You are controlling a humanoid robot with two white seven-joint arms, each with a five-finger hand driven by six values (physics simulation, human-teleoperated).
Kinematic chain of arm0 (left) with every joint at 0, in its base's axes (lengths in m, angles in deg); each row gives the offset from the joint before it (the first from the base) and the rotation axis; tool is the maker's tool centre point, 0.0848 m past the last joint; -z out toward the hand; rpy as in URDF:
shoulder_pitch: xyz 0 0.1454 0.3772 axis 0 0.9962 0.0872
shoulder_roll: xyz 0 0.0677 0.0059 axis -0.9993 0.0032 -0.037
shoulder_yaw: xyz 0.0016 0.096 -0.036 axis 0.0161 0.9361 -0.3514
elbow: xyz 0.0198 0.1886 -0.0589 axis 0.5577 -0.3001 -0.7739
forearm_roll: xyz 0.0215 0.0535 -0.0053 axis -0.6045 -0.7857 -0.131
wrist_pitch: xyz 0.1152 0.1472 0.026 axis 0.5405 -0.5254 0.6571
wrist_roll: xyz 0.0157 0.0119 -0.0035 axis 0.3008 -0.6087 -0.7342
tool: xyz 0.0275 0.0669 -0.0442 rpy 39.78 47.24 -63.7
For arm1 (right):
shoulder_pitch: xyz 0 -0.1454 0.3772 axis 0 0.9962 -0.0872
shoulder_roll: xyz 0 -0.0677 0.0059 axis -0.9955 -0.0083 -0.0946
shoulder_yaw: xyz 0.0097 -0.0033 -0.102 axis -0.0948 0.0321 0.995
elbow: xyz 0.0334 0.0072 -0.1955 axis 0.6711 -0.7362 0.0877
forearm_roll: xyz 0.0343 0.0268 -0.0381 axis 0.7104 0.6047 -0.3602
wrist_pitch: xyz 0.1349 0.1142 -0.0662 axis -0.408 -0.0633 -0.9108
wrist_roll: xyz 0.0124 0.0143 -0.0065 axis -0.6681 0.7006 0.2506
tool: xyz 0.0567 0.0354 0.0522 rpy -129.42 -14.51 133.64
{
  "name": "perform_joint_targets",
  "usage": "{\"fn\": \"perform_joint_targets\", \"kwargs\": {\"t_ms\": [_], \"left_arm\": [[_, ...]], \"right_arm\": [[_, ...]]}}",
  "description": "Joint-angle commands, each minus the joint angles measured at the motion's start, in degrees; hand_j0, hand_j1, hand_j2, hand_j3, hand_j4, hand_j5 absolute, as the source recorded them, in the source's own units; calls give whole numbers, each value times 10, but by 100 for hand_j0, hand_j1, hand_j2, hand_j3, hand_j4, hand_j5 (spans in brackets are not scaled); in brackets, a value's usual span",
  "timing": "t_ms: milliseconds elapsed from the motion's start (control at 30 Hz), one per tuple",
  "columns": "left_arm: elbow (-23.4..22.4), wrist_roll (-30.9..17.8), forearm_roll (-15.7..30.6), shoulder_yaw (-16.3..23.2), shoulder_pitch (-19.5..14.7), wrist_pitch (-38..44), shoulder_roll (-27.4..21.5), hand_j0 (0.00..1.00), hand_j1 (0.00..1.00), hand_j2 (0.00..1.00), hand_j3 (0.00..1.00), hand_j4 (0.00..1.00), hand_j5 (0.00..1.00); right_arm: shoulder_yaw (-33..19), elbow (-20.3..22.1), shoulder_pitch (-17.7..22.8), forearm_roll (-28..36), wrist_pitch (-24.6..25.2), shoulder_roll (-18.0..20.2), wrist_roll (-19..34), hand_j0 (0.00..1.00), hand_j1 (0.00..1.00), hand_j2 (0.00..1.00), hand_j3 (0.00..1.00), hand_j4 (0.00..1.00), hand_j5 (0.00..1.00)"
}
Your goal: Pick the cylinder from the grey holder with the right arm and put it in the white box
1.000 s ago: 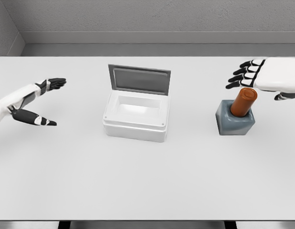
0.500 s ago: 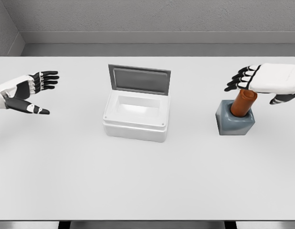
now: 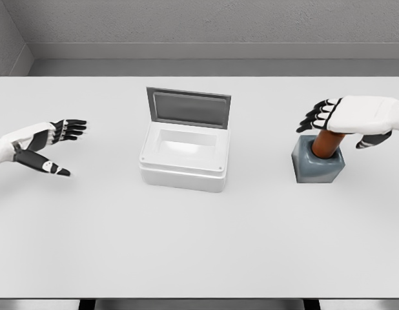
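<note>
The right hand point(image 3: 345, 116) has come lower than it was a second ago and now lies across the top of the orange-brown cylinder point(image 3: 325, 144), hiding its upper end where before the whole cap showed below the palm; its dark fingers point(image 3: 316, 116) are spread and point left, its thumb hangs on the right side, and it seems not to have closed on the cylinder, though the palm hides any contact. The left hand point(image 3: 39, 145) has shifted a little at the left edge, its fingers now loosely spread and holding nothing, the thumb angled down toward the surface. The wide white table point(image 3: 199, 245) fills most of the view, with a grey wall and a pale ledge behind it. The white box point(image 3: 183, 158) sits at the middle, unchanged, its grey-lined lid point(image 3: 188, 108) standing upright at the back and its inside bare. The grey holder point(image 3: 318, 163) stands well to the right of the box, where it stood before. The cylinder is in that holder, tilted slightly to the right, only its lower part visible under the hand.
</note>
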Motion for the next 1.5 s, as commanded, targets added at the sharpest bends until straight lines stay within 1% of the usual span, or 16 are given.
{"fn": "perform_joint_targets", "kwargs": {"t_ms": [0,267,300,333,400,433,533,567,600,633,800,933,967,1100,1233,1467], "left_arm": [[-9,0,3,-2,0,0,-1,100,100,100,100,100,100],[-10,0,1,-2,1,0,0,100,100,100,100,100,100],[-10,0,1,-2,1,0,0,100,100,100,100,100,100],[-10,0,0,-2,1,0,0,100,100,100,100,100,100],[-10,0,-1,-2,2,-1,0,100,100,100,100,100,100],[-10,0,-1,-2,2,-1,-1,100,100,100,100,100,100],[-9,0,-8,-1,3,-4,1,100,100,100,100,100,100],[-9,0,-8,-1,3,-4,0,100,100,100,100,100,100],[-9,0,-8,-1,3,-4,0,100,100,100,100,100,100],[-9,0,-8,-1,3,-4,0,100,100,100,100,100,100],[-10,0,-8,-2,3,-4,0,100,100,100,100,100,100],[-10,0,-8,-2,3,-4,-1,100,100,100,100,100,100],[-10,0,-8,-2,3,-4,-1,100,100,100,100,100,100],[-10,0,-9,-2,4,-4,-1,100,100,100,100,100,100],[-10,0,-9,-2,3,-5,-1,100,100,100,100,100,100],[-9,0,-9,-2,4,-5,0,100,100,100,100,100,100]], "right_arm": [[0,-11,0,0,1,-2,0,100,100,100,100,100,100],[7,-16,0,-2,1,-10,0,100,100,100,100,100,100],[8,-16,0,-1,1,-10,0,92,92,92,92,92,92],[8,-16,1,-1,1,-10,0,80,80,80,80,80,80],[8,-15,1,-1,1,-10,0,65,65,65,65,65,65],[8,-15,2,-1,1,-10,0,52,52,52,52,52,52],[15,-15,1,-1,1,-11,0,36,36,36,36,36,36],[15,-15,1,-1,1,-13,0,26,26,26,26,26,26],[19,-15,1,0,1,-15,0,8,8,8,8,8,8],[22,-15,1,1,1,-15,0,0,0,0,0,0,0],[17,-15,-10,10,1,-15,0,0,0,0,0,0,0],[-66,-17,-12,42,1,-11,0,0,0,0,0,0,0],[-70,-15,-25,45,1,-14,0,0,0,0,0,0,0],[-58,43,-34,44,1,-53,0,0,0,0,0,0,0],[-8,50,-64,42,1,-99,0,0,0,0,0,0,0],[21,94,-72,42,1,-107,0,0,0,0,0,0,0]]}}
